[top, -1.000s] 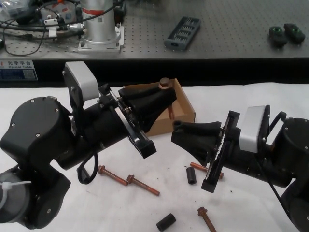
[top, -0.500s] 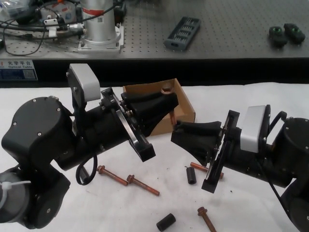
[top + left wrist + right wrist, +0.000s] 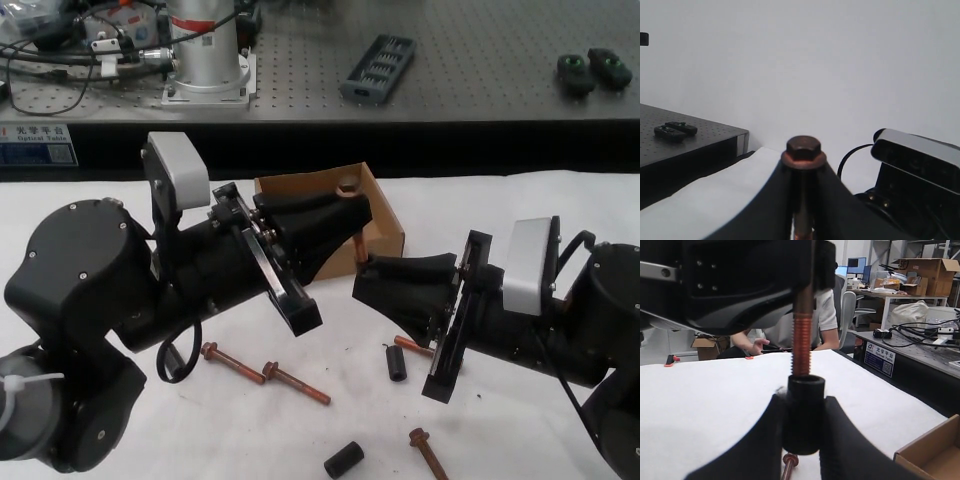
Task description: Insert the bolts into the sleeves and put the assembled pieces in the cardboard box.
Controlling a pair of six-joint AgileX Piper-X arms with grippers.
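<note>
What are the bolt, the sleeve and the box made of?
The bolt looks like coppery metal: it shines and has cut threads. The sleeve may be black plastic or rubber, matte and smooth. The box looks like cardboard: dull, brown, thin walls.

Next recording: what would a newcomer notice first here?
Beside the box, the left gripper holds a copper bolt head up, its threaded end at the mouth of the black sleeve clamped in the right gripper. Loose bolts and sleeves lie on the white cloth below.
</note>
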